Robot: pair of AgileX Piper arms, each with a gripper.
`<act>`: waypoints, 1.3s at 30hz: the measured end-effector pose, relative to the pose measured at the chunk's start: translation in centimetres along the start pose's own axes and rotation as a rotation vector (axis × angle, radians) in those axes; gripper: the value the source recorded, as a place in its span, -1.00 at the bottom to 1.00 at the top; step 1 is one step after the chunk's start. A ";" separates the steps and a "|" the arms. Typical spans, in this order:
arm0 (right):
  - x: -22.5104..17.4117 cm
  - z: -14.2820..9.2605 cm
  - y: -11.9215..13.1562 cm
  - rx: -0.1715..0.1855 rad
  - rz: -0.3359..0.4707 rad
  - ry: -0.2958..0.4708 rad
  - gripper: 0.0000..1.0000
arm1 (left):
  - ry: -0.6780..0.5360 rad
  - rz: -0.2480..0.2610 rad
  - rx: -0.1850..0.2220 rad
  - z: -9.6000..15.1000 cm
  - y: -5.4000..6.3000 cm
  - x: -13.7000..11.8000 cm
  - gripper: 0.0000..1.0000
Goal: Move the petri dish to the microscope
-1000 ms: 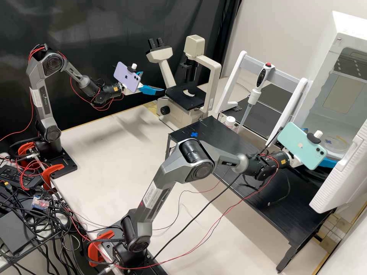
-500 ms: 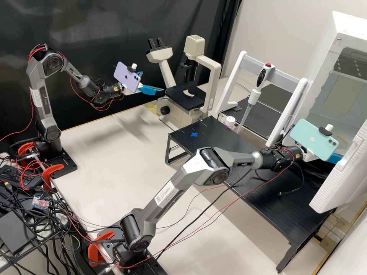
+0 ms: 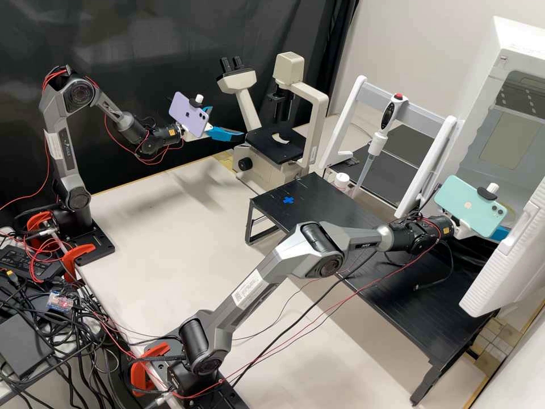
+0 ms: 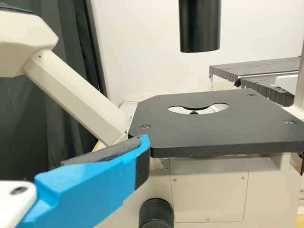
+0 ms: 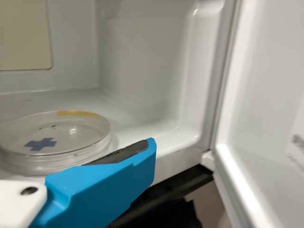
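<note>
Right gripper (image 3: 501, 233), spread and empty beside the dish (image 5: 54, 142) on the cabinet floor (image 5: 135, 130), would do best to straddle it low and level, close gently so it neither tilts nor skids, then clear the door (image 5: 270, 95)

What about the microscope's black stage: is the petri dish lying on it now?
No, the petri dish lies on the floor of the open white chamber in the right wrist view.
</note>
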 end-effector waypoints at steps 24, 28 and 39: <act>0.0 0.4 -0.3 0.012 -0.046 -0.021 -1.00 | 0.000 0.000 0.000 0.0 0.0 0.0 1.00; 0.0 0.3 -0.3 0.005 -0.044 -0.012 -1.00 | 0.000 0.000 0.000 0.0 0.0 0.0 1.00; 0.0 0.4 -0.6 0.010 -0.052 -0.002 -1.00 | 0.000 0.000 0.000 0.0 0.0 0.0 1.00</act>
